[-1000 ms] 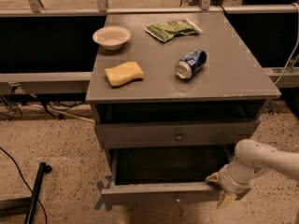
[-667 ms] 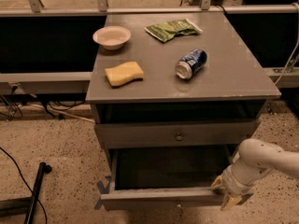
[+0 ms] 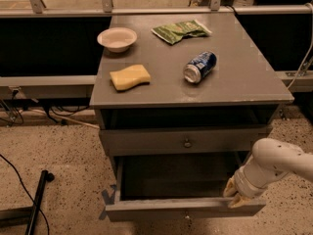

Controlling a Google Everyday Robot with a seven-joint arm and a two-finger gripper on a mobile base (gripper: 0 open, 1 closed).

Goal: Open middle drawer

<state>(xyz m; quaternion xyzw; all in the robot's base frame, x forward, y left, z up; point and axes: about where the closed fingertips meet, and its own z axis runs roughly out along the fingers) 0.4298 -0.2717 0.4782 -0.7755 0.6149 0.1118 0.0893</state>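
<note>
The middle drawer (image 3: 186,209) is pulled out toward the camera, and its plain dark grey inside (image 3: 176,177) shows. Its front panel is low in the view, with the small knob just visible at its lower edge. My gripper (image 3: 234,197) is on the white arm that comes in from the right. It rests at the right end of the drawer front's top edge. Above it, a shut grey drawer (image 3: 187,142) with a round knob sits under a dark gap below the cabinet top.
On the grey cabinet top (image 3: 244,82) lie a white bowl (image 3: 117,38), a yellow sponge (image 3: 129,77), a blue can on its side (image 3: 199,66) and a green bag (image 3: 181,31). A black pole (image 3: 36,204) and cables lie on the speckled floor at the left.
The drawer front and my gripper have moved slightly toward the camera, so the drawer stands a little further out.
</note>
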